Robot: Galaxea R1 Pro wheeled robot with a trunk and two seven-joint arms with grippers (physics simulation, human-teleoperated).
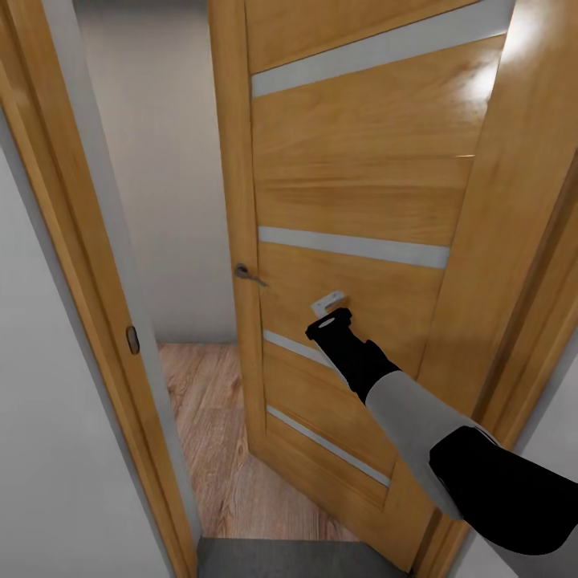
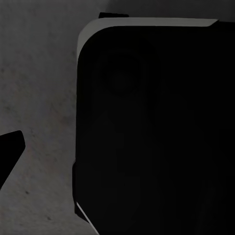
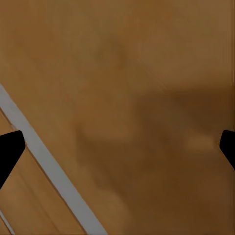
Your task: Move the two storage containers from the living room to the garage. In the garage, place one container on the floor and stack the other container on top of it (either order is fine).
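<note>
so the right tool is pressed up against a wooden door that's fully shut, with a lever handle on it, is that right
Not quite. The wooden door is partly open, not shut: the head view shows a gap and wood floor beyond it. The right tool does reach toward it, and it has a lever handle.

soft, even light is filling the head view, with a white glare spot burning on the wooden door (image 1: 361,185) near its upper right. straight edges are staying straight toward the corners. the right wrist view is showing a blurred door surface carrying a faint shadow. the left wrist view is sitting dim, mostly black.
</note>
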